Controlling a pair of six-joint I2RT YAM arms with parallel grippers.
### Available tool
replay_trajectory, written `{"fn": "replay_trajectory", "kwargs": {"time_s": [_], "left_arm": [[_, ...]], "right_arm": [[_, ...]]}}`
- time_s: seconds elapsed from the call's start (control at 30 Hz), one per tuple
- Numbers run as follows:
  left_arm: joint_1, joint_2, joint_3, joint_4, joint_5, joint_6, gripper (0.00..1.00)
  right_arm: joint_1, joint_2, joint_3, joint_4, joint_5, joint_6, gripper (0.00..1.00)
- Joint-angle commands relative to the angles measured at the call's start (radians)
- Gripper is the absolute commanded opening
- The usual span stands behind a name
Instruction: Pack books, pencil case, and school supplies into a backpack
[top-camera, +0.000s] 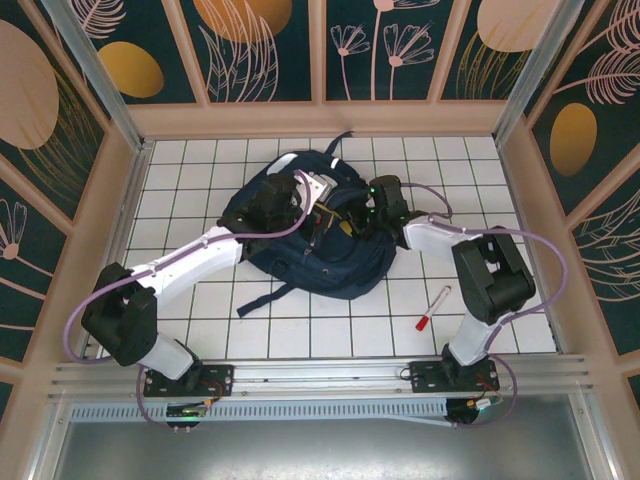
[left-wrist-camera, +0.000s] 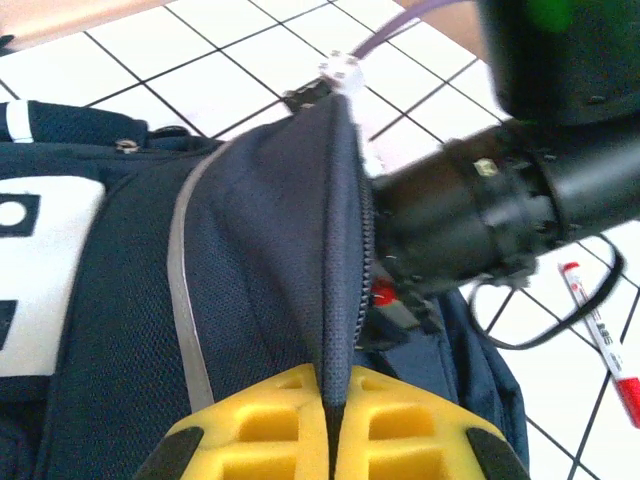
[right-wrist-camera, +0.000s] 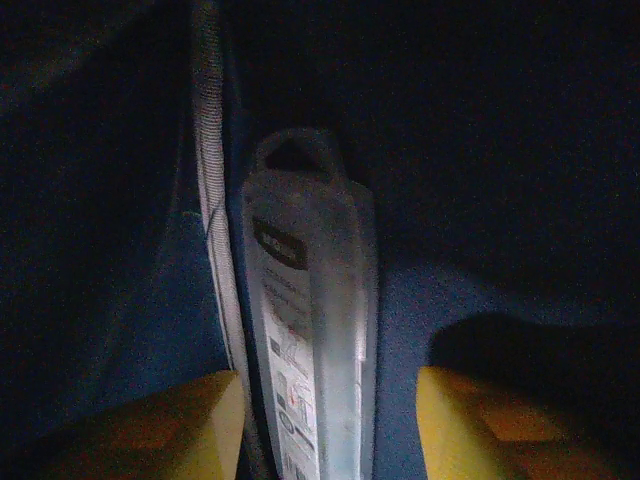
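Dropping packet (right-wrist-camera: 310, 300) inside backpack (top-camera: 350, 270)
Left gripper (left-wrist-camera: 335, 425) clenched on zip edge (left-wrist-camera: 345, 240); right gripper (right-wrist-camera: 330, 420) spread, load loose between. I'd withdraw straight, mouth held wide.

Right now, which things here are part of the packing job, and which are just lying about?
Part of the job:
- navy backpack
- clear packet, inside the backpack
- red-and-white pen, lying outside, not yet packed

Just there:
- white tiled table
- patterned walls
- purple cable
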Motion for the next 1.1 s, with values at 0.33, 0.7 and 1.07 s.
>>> {"fn": "replay_trajectory", "kwargs": {"time_s": [0.33,0.7,1.07], "left_arm": [[0.061,0.1,-0.008,0.185,-0.053,-0.088,0.0],[0.062,0.036,-0.041,0.26,-0.019,-0.101,0.0],[0.066,-0.001,-0.046,0.249,0.007,-0.067,0.0]], "right_arm": [[-0.153,-0.47,-0.135,-0.738,0.276,-0.251,0.66],[-0.187,-0.62,-0.449,-0.876,0.465,0.031,0.64],[-0.182,-0.515,-0.489,-0.739,0.452,-0.001,0.32]]}}
